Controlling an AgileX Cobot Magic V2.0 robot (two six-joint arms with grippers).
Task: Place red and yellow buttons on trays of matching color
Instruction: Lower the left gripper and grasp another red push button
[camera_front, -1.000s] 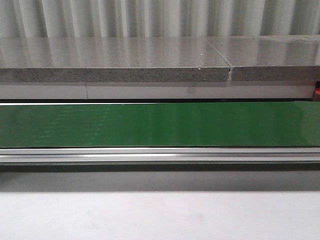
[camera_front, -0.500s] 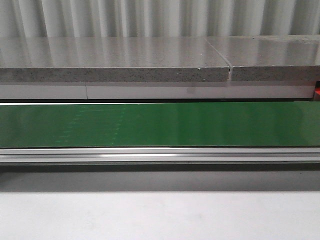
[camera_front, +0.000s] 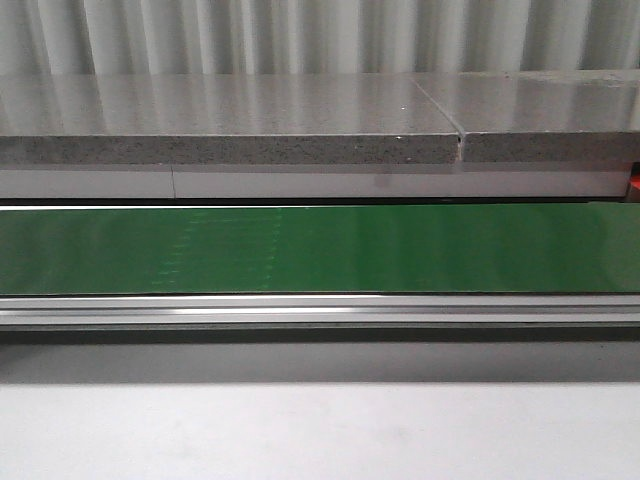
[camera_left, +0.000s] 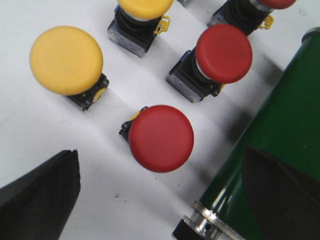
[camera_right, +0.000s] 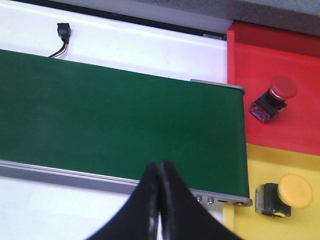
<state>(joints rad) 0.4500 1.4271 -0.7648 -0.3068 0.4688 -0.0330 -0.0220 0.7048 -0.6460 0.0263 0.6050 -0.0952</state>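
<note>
A red button (camera_left: 161, 138) stands on the white table under the left gripper (camera_left: 160, 195), whose fingers are spread wide to either side of it, with two yellow buttons (camera_left: 66, 60) and more red ones close by. One red button (camera_right: 275, 96) already sits in the red tray (camera_right: 280, 50) and one yellow (camera_right: 287, 194) in the yellow tray (camera_right: 300, 165) (right gripper (camera_right: 159, 200) pinched together, empty). Over the last second only the faint sheen on the green belt (camera_front: 320, 250) has drifted rightward, so it seems to be running bare and the sorting waits on the left arm's next pick
</note>
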